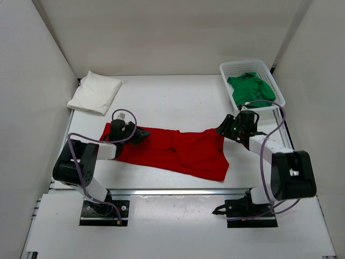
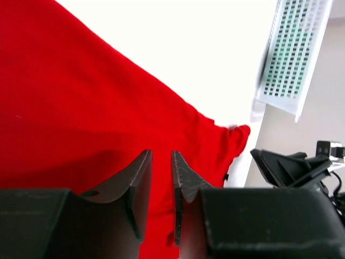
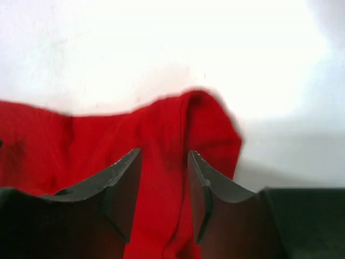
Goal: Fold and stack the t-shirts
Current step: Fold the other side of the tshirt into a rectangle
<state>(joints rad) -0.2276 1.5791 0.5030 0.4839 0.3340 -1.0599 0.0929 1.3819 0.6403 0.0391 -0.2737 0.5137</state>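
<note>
Tabletop [image 1: 172, 97], white and matte, fills the floor of a plain box of pale walls: a back wall [image 1: 161, 32] at 12 o'clock and slanting side panels at 9 and 3 o'clock. A metal rail [image 1: 178, 191] runs across at 6 o'clock, just ahead of the two arm bases.

The red t-shirt [image 1: 178, 154] lies spread and creased across the middle of the table, running from 9 o'clock to 3 o'clock, its right half sagging toward 5 o'clock. The white t-shirt [image 1: 94, 91] sits folded at 10 o'clock, close to the left panel. The green t-shirt [image 1: 249, 89] is bunched inside the white lattice basket [image 1: 237, 66] at 2 o'clock.

The left gripper [image 1: 141, 134] is low over the red shirt's 9 o'clock end. In its wrist view the fingers [image 2: 141, 178] stand close together with a slim gap and red cloth beyond; whether they pinch cloth cannot be told. The right gripper [image 1: 222, 129] is at the shirt's 3 o'clock end. Its fingers [image 3: 121, 183] stand apart, with a raised fold of red cloth seen between them, not clamped.
</note>
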